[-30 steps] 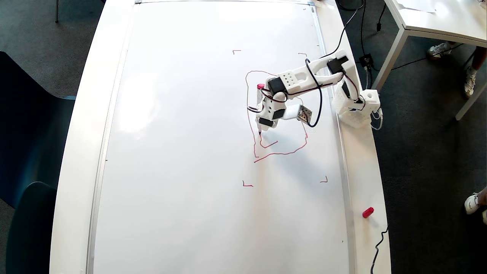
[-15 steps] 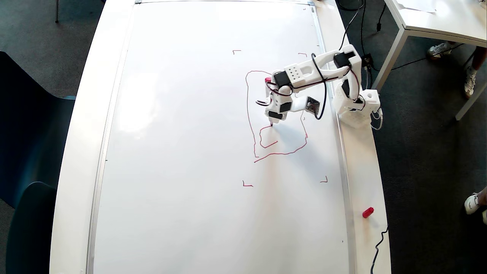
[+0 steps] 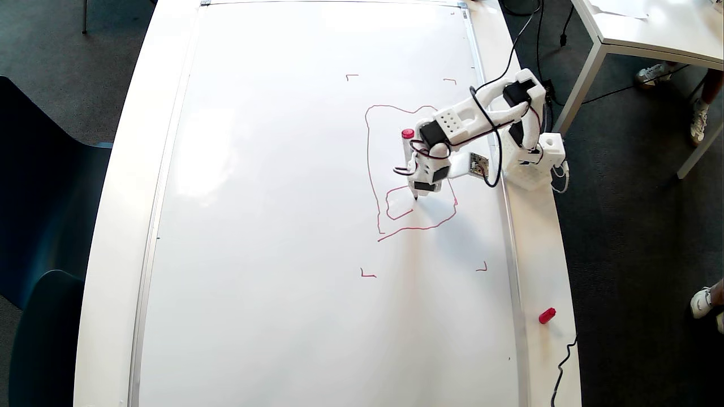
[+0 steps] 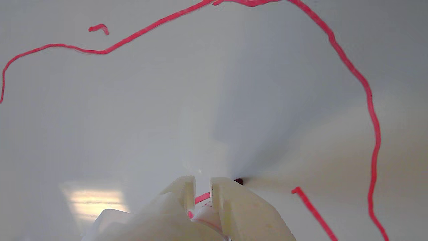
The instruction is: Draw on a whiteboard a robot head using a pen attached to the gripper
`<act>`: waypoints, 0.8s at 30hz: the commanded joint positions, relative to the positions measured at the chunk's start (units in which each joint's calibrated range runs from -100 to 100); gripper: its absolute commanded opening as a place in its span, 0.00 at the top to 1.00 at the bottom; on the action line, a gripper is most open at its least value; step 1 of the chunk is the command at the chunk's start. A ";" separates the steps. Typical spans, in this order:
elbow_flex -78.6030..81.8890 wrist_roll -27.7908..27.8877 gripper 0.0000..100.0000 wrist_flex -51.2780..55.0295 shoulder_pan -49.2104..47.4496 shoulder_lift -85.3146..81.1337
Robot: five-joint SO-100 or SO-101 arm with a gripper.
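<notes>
Showing the robot head (image 3: 411, 169) outline plus one unclosed inner square, remaining features undrawn; gripper (image 3: 417, 195) fingers nearly closed around the pen (image 3: 408, 148).

Your overhead camera looks straight down from far above the white plastic gripper (image 3: 417, 195), taking in most of the glossy white silver-framed whiteboard (image 3: 271, 226). Your wrist camera rides just behind the gripper (image 4: 202, 182), very near the board, facing forward past the fingertips. Both views share the wobbly red robot-head line drawing (image 3: 370, 169) (image 4: 367, 100) curving around and ahead of the gripper.
</notes>
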 commanded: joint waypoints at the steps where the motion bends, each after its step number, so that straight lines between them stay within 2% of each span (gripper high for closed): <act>1: -0.78 -0.17 0.99 -0.07 -2.74 -0.72; 12: -3.14 -0.12 0.99 0.98 -3.25 -1.64; 19: -7.22 3.15 0.99 8.45 2.56 -9.86; 24: -6.95 5.83 0.99 10.53 12.14 -10.86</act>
